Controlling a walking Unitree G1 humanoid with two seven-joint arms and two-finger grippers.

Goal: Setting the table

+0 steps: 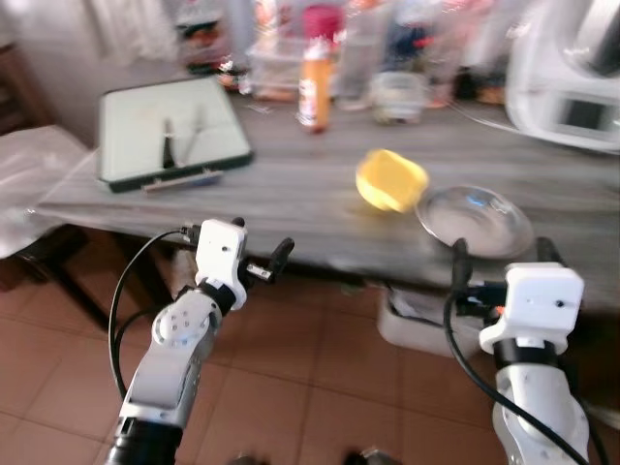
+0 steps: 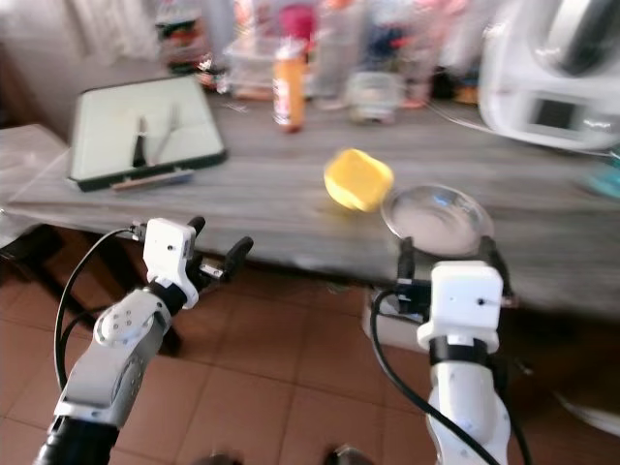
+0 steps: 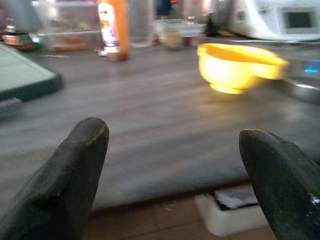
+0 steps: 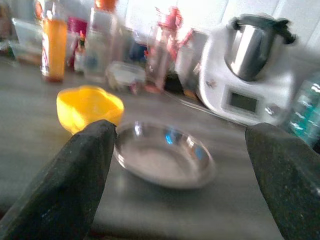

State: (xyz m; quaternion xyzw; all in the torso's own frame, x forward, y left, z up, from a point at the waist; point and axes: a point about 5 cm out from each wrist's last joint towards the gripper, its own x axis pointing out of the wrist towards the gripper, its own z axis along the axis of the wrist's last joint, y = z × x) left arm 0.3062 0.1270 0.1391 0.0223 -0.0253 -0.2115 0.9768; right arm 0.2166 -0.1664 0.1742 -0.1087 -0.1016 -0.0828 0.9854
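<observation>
Head views: grey wooden table (image 1: 291, 194); yellow bowl (image 1: 391, 180) upright beside the steel plate (image 1: 475, 221) near the front edge, both within reach for laying out. Green-rimmed tray (image 1: 170, 131) with cutlery sits to the robot's left; orange bottle (image 1: 312, 85) and white kitchen appliance (image 1: 567, 73) stand at the back. Left gripper (image 1: 263, 268) hangs short of the table edge, fingers spread, empty. Right gripper (image 2: 450, 260) is raised just before the plate, likely lined up to take it

Left wrist view: fingers (image 3: 75, 170) set wide, nothing between; bowl well ahead

Right wrist view: fingers (image 4: 75, 175) wide, framing the plate, bowl beside it
</observation>
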